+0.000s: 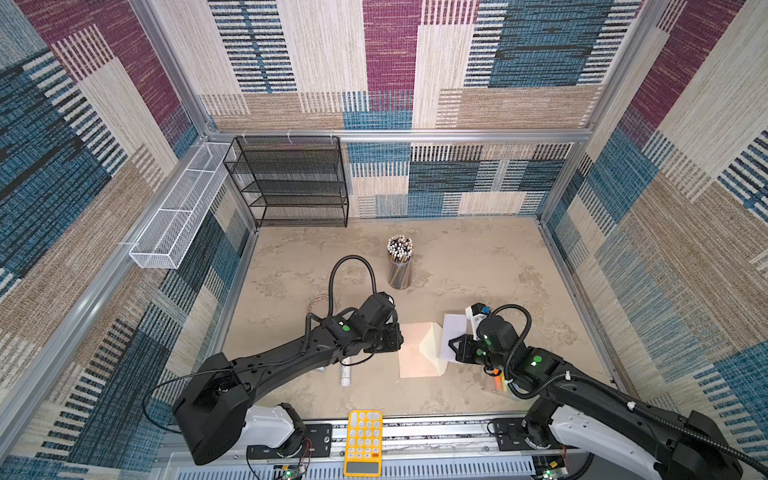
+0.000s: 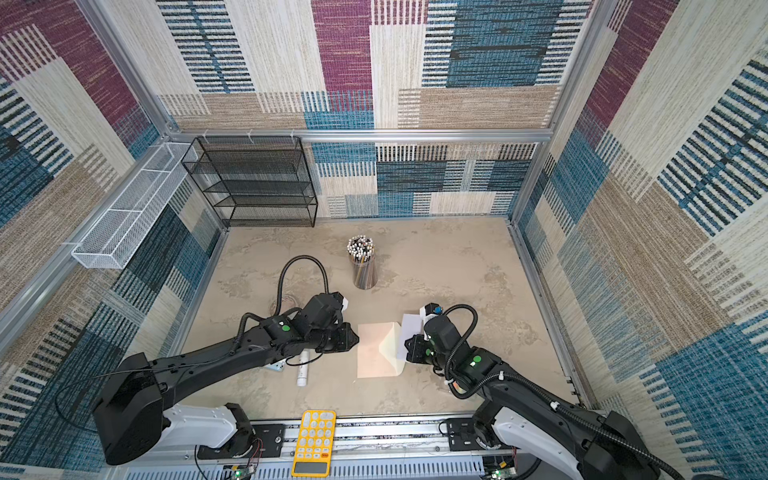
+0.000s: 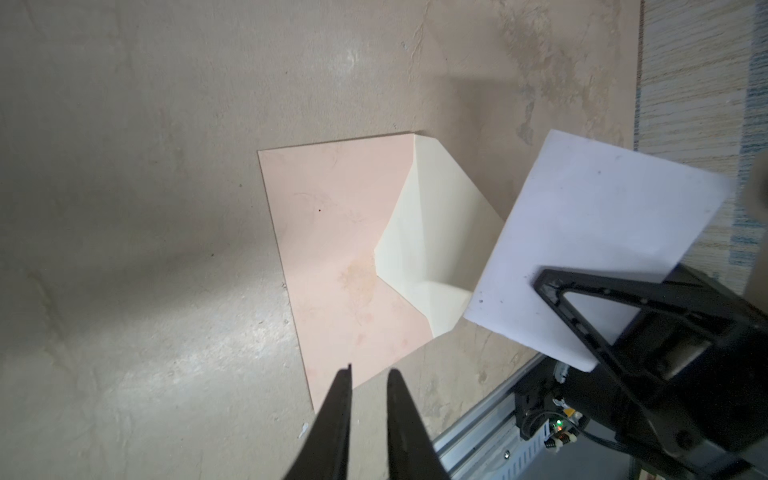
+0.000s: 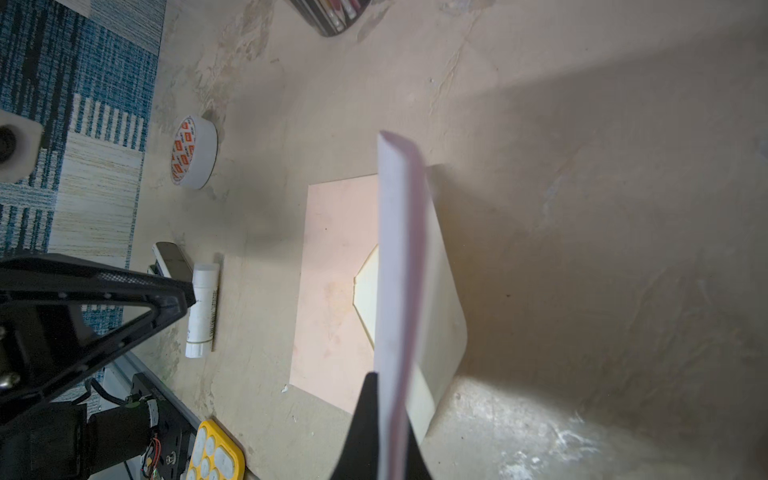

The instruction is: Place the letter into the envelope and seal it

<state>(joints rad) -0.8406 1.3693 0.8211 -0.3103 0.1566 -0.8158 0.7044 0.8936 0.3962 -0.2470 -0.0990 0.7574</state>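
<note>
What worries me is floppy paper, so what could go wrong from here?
1. The letter, pinched at one edge by the right gripper, may buckle against the half-raised flap of the envelope instead of sliding inside.
2. The fingers of the left gripper sit only near one edge, apparently not pinning it, so a push could slide the envelope.

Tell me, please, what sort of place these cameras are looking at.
Most likely a robot test cell dressed as an office desk: a cup of pencils, a yellow calculator and a black mesh shelf, walled by patterned panels on an aluminium frame.
</note>
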